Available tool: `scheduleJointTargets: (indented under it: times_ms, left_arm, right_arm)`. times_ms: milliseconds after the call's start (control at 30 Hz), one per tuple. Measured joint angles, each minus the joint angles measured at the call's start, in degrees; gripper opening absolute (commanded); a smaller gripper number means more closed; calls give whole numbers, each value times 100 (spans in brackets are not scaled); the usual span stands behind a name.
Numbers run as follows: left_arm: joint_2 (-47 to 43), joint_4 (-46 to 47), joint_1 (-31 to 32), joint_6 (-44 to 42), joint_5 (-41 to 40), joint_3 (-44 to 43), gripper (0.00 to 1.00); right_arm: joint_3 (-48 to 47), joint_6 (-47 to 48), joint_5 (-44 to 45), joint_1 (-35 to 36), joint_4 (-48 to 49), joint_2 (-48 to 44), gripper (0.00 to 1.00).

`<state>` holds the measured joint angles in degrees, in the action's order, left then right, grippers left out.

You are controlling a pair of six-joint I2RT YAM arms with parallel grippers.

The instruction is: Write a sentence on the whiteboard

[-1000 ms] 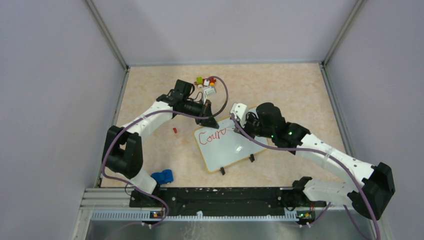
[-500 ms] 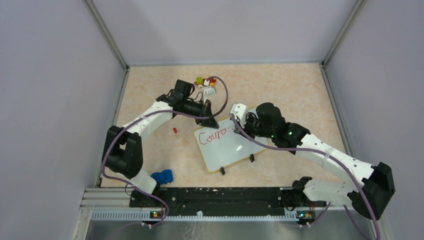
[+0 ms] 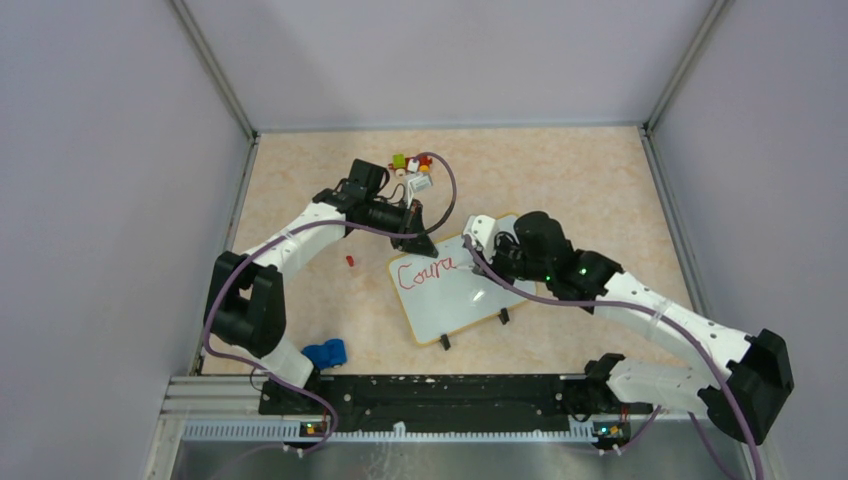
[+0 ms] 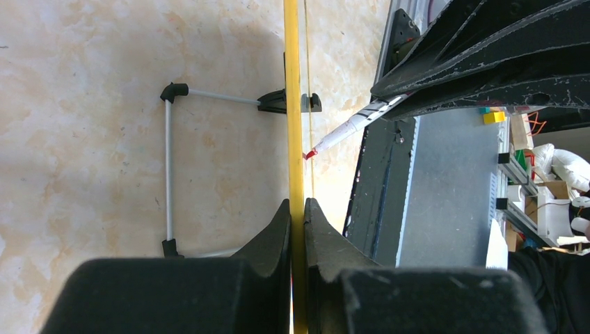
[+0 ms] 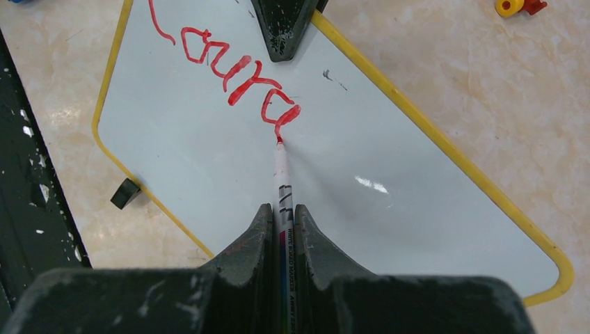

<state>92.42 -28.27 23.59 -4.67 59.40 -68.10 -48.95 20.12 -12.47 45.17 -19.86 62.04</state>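
Note:
The whiteboard (image 3: 462,292) lies tilted on the table, white with a yellow rim (image 5: 445,146) and black feet (image 3: 445,341). Red letters "Coura" (image 3: 424,271) run along its upper left; they also show in the right wrist view (image 5: 236,76). My left gripper (image 3: 421,240) is shut on the board's far edge, seen edge-on in the left wrist view (image 4: 296,223). My right gripper (image 5: 282,216) is shut on a white red-tipped marker (image 5: 282,177), its tip touching the board at the last letter. The marker also shows in the left wrist view (image 4: 348,129).
A red marker cap (image 3: 350,261) lies on the table left of the board. Small coloured blocks (image 3: 410,162) sit at the back. A blue object (image 3: 325,353) lies by the left arm's base. A black rail (image 3: 430,395) runs along the near edge.
My right gripper has shifted slightly right and toward the near side with the marker, and the red writing still shows the same letters. The left arm has not moved.

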Motion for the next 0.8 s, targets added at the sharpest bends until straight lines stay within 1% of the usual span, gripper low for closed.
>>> scheduleJointTargets:
  times_ms: [433,567,800]
  left_arm:
    - [0,2,0,2,17,7,0]
    - [0,2,0,4,20,7,0]
    - [0,9,0,7,22,11,0]
  right_arm:
    - [7,31,70,-79,-262,-177,0]
    - [7,-24,70,-232,-254,-177,0]
    - [-46,-205,-223,-529,-297,-175,0]
